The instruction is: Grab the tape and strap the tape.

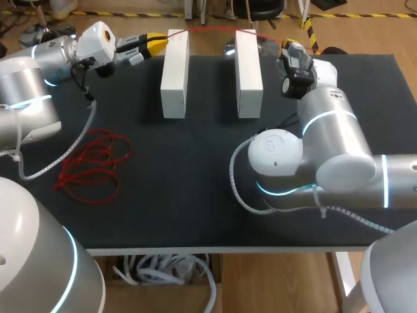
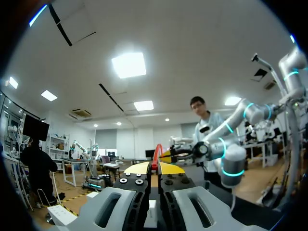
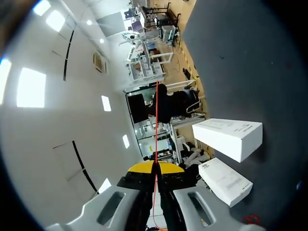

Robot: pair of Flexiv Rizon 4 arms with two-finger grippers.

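A thin red tape stretches taut above the tops of two upright white boxes, the left box and the right box. At the far left my left gripper is shut on one end; in its wrist view the red strand shows between the yellow tips. Beyond the right box, my right gripper is shut on the other end. In the right wrist view the tape runs straight out from the closed tips. The rest of the tape lies in a loose pile.
The boxes stand side by side at the back of the dark table, seen beside my right gripper as box and box. My right arm's elbow rests low over the table's right half.
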